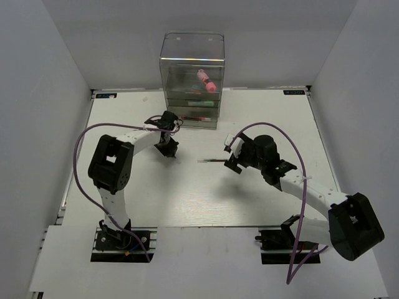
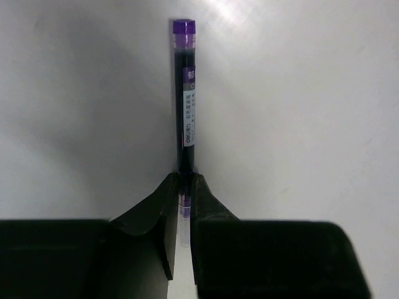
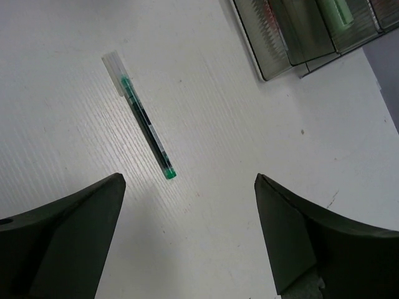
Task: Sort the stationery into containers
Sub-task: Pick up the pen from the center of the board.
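Left gripper (image 2: 185, 182), clamped on the purple pen (image 2: 186, 93) at the cabinet's (image 1: 192, 62) near side, should carry it level to a drawer (image 3: 283, 37); right gripper (image 3: 189, 180), wide open above the green pen (image 3: 146, 128), needs centring.

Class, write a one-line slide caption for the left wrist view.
Left end effector shut on one end of a dark, purple-tipped pen.

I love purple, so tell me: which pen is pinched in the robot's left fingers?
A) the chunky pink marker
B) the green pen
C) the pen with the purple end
C: in the left wrist view the left fingers are closed on the purple-ended pen, while the green pen lies free on the table below the open right fingers.
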Controlling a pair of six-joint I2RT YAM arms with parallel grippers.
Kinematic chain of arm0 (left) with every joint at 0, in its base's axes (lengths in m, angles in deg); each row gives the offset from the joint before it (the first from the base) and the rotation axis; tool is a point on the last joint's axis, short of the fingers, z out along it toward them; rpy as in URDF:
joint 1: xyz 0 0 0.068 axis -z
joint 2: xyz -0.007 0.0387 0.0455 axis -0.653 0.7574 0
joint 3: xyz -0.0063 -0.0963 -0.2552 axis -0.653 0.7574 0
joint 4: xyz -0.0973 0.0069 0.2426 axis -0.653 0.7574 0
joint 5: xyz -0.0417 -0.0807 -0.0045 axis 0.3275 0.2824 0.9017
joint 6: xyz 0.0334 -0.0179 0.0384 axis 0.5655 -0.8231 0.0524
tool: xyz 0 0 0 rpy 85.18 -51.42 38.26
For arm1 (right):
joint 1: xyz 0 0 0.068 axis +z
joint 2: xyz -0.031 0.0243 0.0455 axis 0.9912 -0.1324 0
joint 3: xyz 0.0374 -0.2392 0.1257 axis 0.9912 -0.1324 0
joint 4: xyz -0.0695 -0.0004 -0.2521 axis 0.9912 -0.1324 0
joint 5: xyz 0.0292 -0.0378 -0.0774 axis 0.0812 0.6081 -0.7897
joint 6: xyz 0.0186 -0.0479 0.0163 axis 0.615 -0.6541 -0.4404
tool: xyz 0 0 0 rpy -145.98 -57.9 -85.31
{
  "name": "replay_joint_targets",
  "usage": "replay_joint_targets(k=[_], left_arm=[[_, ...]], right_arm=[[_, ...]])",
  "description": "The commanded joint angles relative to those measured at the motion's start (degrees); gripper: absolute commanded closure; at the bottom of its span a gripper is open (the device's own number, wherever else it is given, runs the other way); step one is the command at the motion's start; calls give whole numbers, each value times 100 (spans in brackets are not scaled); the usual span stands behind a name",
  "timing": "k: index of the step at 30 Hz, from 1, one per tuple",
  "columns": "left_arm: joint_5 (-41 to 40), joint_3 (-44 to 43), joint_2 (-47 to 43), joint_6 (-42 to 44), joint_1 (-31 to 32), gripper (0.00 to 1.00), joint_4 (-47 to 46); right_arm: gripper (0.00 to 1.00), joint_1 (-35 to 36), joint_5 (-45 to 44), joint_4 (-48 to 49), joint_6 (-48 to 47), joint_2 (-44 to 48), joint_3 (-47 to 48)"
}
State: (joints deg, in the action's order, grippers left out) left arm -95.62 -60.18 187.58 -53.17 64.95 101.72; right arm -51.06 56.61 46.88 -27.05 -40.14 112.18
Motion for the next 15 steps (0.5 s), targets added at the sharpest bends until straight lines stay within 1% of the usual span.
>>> replay_joint_targets(k=[1, 3, 4, 6, 7, 8, 11, 13, 14, 15], left_arm=[[720, 713, -790, 256, 69, 98, -521], [958, 846, -1272, 256, 69, 100, -1003], [1029, 846, -1362, 256, 69, 100, -1102], [1161, 522, -1363, 108, 69, 100, -1191], [1231, 216, -1311, 28, 69, 100, -1243], [1231, 56, -1250, 28, 69, 100, -1244], [1231, -515, -908, -366, 69, 100, -1305], [1231, -796, -740, -569, 69, 100, -1479], [1231, -885, -652, -701, 69, 100, -1533], [1231, -964, -564, -946, 69, 100, -1603]], right_arm=[[10, -101, 104, 384, 105, 152, -110], [10, -136, 78, 428, 122, 125, -128], [10, -136, 78, 437, 114, 125, -119], [10, -189, 78, 472, 114, 108, -154], [10, -189, 139, 420, 157, -6, -145], [10, -206, 140, 411, 149, 89, -145], [10, -277, 324, 376, 149, 116, -171], [13, -338, 394, 411, 105, 151, -198], [16, -364, 403, 411, 105, 152, -215], [17, -365, 421, 463, 96, 178, -250]])
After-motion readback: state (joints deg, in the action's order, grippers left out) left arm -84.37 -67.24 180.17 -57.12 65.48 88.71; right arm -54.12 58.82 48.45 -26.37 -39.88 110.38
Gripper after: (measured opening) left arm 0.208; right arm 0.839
